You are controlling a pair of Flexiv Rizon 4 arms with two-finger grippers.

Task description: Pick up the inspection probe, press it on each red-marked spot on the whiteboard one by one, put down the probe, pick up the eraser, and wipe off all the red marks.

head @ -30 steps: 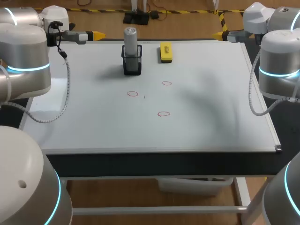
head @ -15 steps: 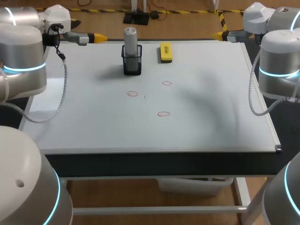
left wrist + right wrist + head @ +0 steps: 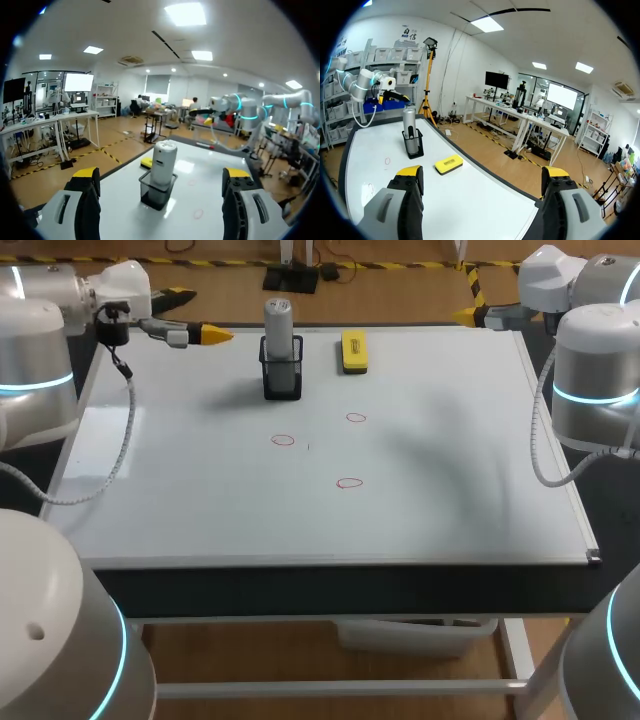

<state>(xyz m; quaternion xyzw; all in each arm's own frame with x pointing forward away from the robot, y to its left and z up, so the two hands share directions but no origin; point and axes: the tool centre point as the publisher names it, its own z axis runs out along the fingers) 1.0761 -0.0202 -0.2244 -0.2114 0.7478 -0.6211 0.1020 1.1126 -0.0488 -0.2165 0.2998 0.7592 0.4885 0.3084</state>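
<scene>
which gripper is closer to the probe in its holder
Left. The left gripper hangs over the whiteboard's far left edge, pointing at the probe. The right gripper sits off the far right corner, with the eraser between it and the probe.

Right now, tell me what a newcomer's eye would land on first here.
The grey probe stands upright in a black holder near the whiteboard's far edge, with a yellow eraser lying beside it. Three red marks sit near the board's middle. The left gripper hangs open at the far left corner, facing the probe.
</scene>
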